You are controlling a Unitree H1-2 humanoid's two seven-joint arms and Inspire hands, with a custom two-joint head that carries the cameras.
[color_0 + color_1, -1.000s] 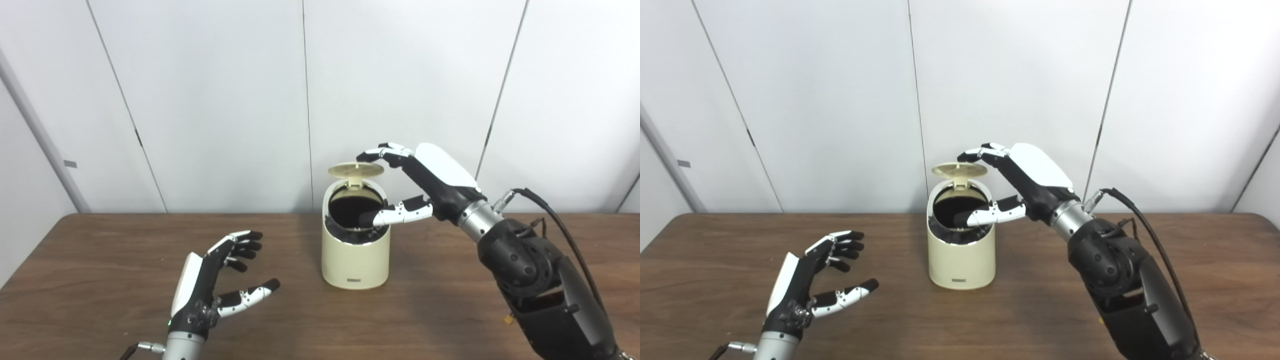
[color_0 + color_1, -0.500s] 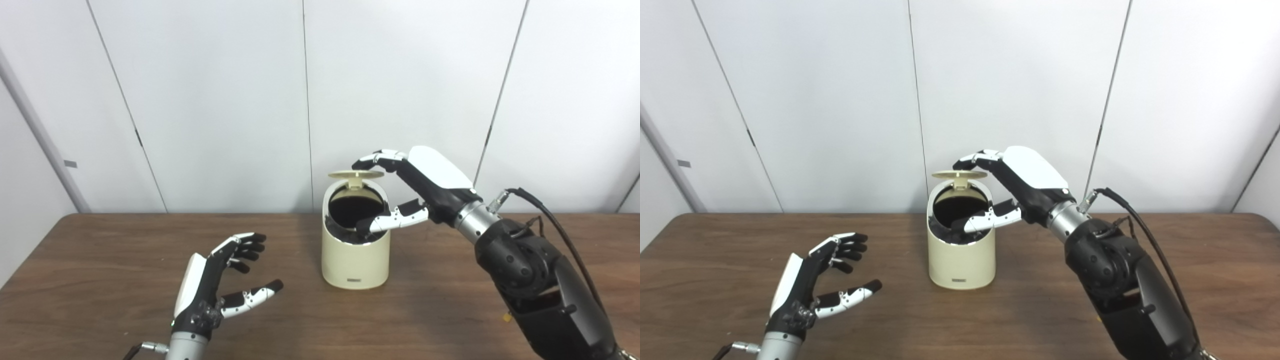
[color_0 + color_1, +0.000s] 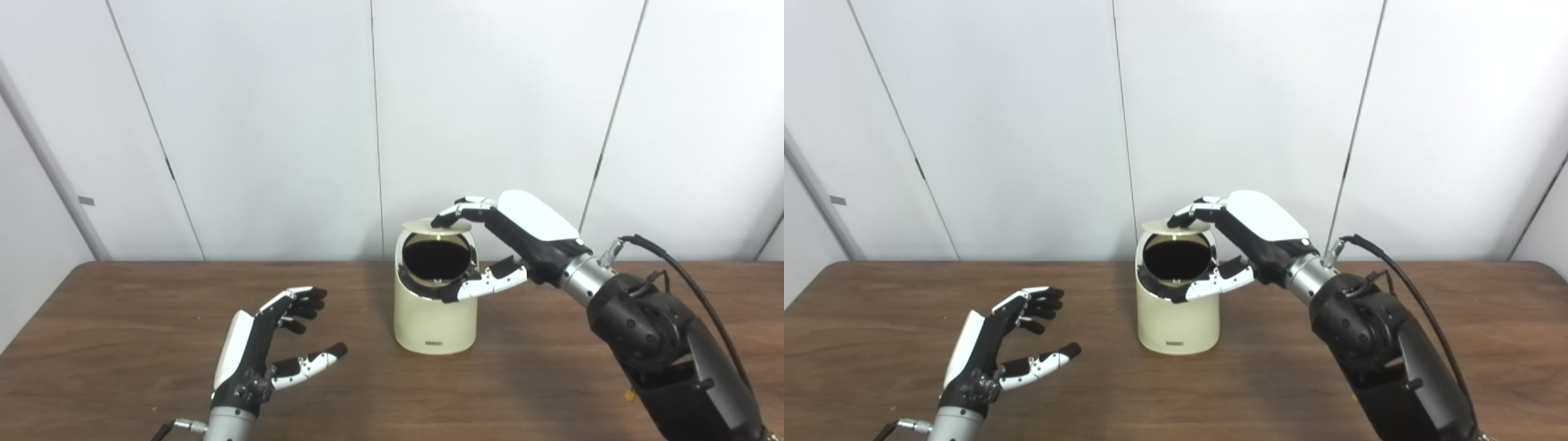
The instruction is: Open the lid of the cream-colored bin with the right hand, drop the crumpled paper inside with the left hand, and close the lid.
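The left hand [image 3: 257, 349] is hovering well above the tabletop [image 3: 122, 343] near the front edge, left of centre, with its palm turned toward the middle. Its fingers [image 3: 300, 300] are spread and loosely curled, released and grasping nothing, and the thumb is pointing toward the bin.

The cream-colored bin [image 3: 435, 318] is standing upright on the tabletop about midway between the left and right edges, closer to the back edge than to the front one, and well apart from the left hand. Its slanted mouth is facing the cameras and showing a dark interior; the crumpled paper is not visible from either view, so whether it is lying inside cannot be told. The round lid [image 3: 438, 226] is hanging over the back of the rim, tilted nearly flat and only partly lowered, leaving the opening uncovered.

The right hand [image 3: 1255, 236] is reaching in from the right side and arching over the top of the bin. Its fingers [image 3: 1191, 211] are pressing down on the upper face of the lid, while the thumb [image 3: 478, 285] is stretching across the front right part of the rim. The hand is not wrapped around anything; the fingers are apart and simply bearing on the lid.
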